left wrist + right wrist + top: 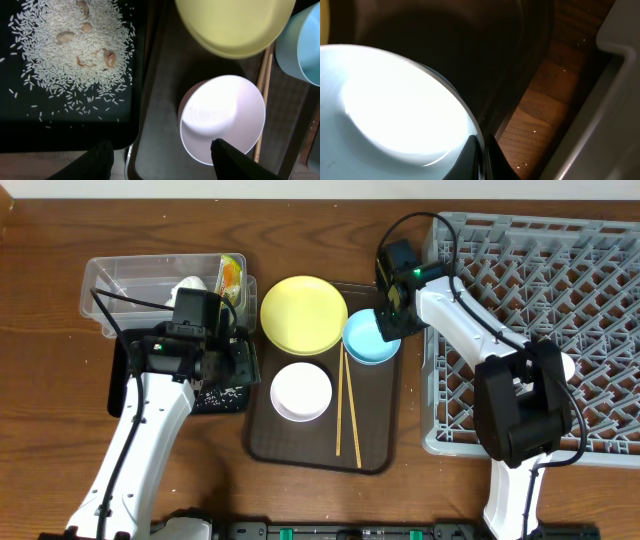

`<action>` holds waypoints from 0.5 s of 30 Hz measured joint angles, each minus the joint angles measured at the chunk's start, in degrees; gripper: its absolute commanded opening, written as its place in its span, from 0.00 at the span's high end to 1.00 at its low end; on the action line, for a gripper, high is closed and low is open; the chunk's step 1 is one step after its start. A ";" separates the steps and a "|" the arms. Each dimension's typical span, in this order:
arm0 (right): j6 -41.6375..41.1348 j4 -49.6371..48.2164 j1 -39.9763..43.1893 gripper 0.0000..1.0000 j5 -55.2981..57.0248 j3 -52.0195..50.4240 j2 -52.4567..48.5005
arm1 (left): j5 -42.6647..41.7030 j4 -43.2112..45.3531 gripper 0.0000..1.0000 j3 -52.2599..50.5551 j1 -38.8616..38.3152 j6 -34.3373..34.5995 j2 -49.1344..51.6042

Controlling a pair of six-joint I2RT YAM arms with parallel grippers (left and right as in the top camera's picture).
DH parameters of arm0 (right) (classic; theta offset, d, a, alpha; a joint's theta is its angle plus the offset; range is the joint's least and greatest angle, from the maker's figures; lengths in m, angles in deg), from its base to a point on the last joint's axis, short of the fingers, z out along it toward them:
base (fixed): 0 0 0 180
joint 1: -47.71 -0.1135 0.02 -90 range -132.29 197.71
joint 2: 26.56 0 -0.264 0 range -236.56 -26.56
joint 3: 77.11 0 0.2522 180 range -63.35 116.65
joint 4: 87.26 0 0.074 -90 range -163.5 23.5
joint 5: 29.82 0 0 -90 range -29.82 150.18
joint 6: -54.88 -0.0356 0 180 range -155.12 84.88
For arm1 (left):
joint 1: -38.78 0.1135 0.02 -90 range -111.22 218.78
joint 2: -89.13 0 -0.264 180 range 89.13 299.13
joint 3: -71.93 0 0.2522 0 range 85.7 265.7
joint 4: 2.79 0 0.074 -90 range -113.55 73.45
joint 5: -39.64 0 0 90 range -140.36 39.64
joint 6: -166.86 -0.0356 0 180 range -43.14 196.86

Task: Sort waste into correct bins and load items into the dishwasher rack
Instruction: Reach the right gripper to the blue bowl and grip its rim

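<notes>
My right gripper (388, 323) (481, 150) is shut on the rim of the light blue bowl (368, 340) (395, 110) at the brown tray's right edge, beside the grey dishwasher rack (560, 300). My left gripper (245, 365) (161, 150) is open and empty, over the gap between the black tray (222, 397) (75, 135) and the white-pinkish bowl (301, 391) (222, 117). Rice scraps (70, 55) lie in the black tray. The clear tub (130, 280) holds the napkin (190, 284) and the wrapper (231, 273). The yellow plate (303, 313) and chopsticks (346, 405) lie on the brown tray. The cup is in the rack, partly hidden by my right arm.
The dark brown serving tray (320, 452) sits mid-table between the bins and the rack. A strip of bare wood (545, 115) separates its right edge from the rack wall (615, 100). The rack fills the right side of the table.
</notes>
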 measured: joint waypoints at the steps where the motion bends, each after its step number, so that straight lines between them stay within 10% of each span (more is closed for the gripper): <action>1: 0.00 0.07 0.04 0.99 -0.04 0.00 0.00 | 0.00 -0.02 0.34 0.00 0.00 0.00 0.00; 15: -0.07 1.77 2.69 0.99 -0.74 0.02 3.10 | 0.00 -0.02 0.34 0.00 0.00 0.00 0.00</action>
